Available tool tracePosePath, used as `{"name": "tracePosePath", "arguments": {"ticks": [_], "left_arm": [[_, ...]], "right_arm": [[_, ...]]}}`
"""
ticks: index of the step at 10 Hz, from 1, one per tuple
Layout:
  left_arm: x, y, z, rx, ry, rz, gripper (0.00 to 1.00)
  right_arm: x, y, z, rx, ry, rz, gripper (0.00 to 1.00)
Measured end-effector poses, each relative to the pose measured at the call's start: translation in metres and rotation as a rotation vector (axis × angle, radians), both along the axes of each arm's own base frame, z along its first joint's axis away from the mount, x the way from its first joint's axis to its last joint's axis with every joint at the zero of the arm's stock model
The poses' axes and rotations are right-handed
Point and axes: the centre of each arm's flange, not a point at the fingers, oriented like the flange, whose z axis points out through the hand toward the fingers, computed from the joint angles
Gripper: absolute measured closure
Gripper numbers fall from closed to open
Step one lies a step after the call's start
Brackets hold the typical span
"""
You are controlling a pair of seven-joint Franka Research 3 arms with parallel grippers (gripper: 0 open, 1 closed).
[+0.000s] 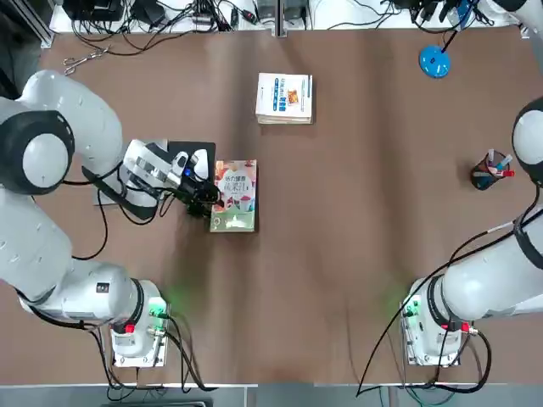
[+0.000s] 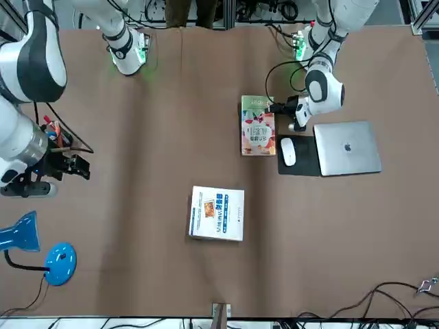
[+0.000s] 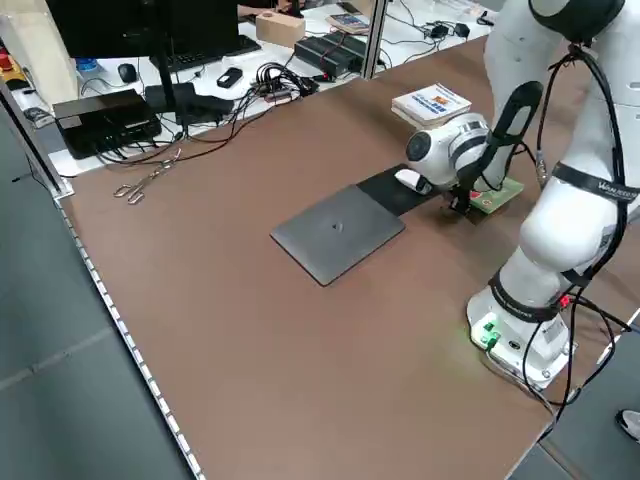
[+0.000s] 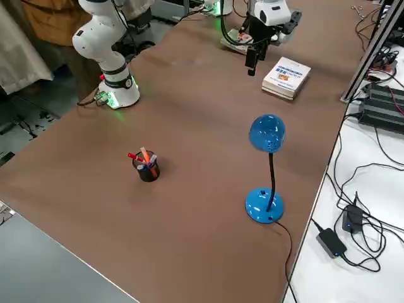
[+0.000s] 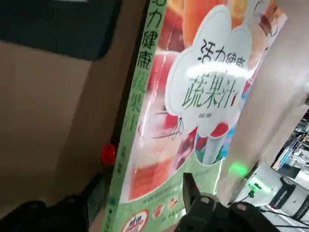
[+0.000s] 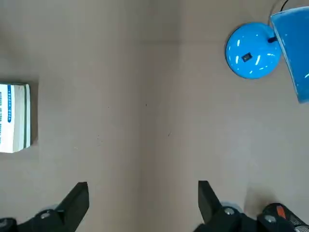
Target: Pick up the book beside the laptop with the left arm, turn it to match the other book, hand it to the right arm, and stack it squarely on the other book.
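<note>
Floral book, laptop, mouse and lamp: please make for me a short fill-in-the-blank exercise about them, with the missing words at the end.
1. The left gripper is at the floral book, whose cover has a ____ band along one edge.
2. The white mouse lies on a black ____.
3. The logo on the laptop has the shape of an ____.
4. The desk lamp has the colour ____.

Missing words: green; mouse pad; apple; blue.

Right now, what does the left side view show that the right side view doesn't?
Left side only: flat grey laptop, black mouse pad.
Right side only: blue desk lamp, black pen cup, white right arm.
Both: white book with blue text, floral green-edged book with the left hand at it.
</note>
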Motion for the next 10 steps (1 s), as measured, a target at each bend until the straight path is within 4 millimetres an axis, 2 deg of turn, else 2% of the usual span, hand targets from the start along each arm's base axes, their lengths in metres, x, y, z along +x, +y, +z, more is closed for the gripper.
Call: {"name": "tracePosePath", "arguments": {"ticks": [2,3,4,5,6,9,10], "left_arm": [[0.001,0.0,0.0,-0.001,0.001,0.01,0.33],[0.001,0.0,0.0,0.0,0.0,0.018,0.44],[0.002,0.0,-0.001,0.0,0.0,0.02,0.47],[0.002,0.0,-0.001,0.002,-0.001,0.021,0.55],[0.003,0.0,-0.001,0.0,-0.005,0.019,0.68],[0.015,-0.006,0.01,-0.023,-0.046,0.008,0.83],[0.021,-0.007,0.015,-0.025,-0.069,0.002,0.83]], "right_arm": [[0.0,-0.001,0.0,-0.001,-0.001,-0.002,0.0],[0.0,-0.002,0.0,-0.001,-0.001,-0.003,0.0],[0.0,-0.002,0.0,-0.001,-0.002,-0.003,0.0],[0.0,-0.002,0.001,-0.001,-0.004,-0.003,0.0],[0.001,-0.002,0.001,-0.001,-0.005,-0.003,0.0],[0.001,-0.001,0.001,0.0,-0.005,-0.002,0.0],[0.001,0.0,0.0,0.0,-0.003,0.0,0.0]]}}
